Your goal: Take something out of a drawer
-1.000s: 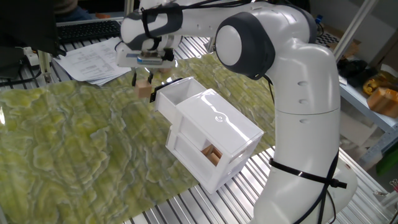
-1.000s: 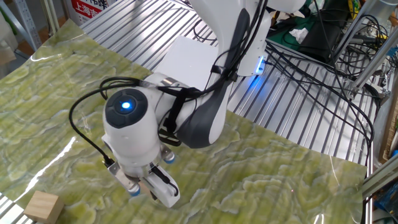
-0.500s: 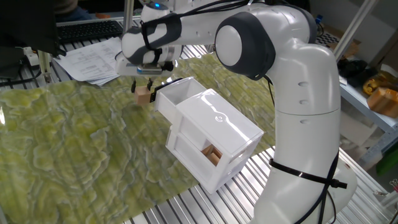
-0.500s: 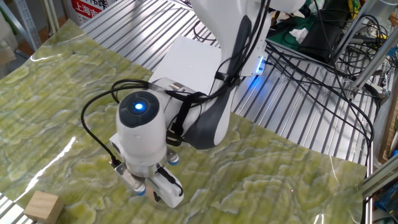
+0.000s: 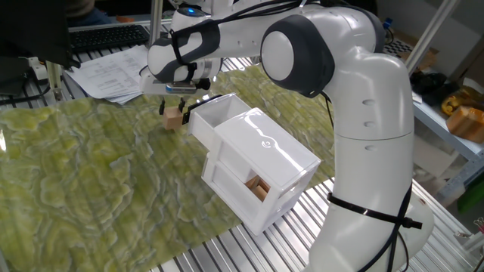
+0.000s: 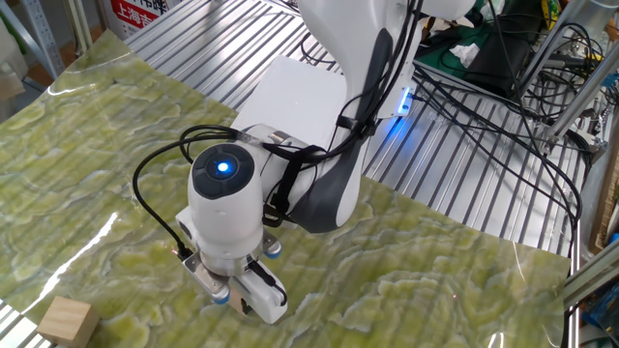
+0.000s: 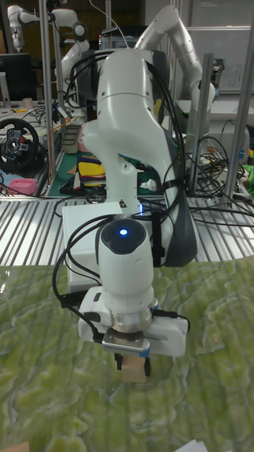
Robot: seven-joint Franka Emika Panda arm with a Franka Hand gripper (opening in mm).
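One small cube (image 5: 175,118) is sitting between the fingers of the hand (image 5: 175,109), low over the green mat (image 5: 91,166) just beside the open drawer (image 5: 219,113), toward the worktop's far edge; whether it is touching the mat cannot be told. The hand is pinching the cube. A darker block (image 5: 258,187) is lying in the lower drawer.
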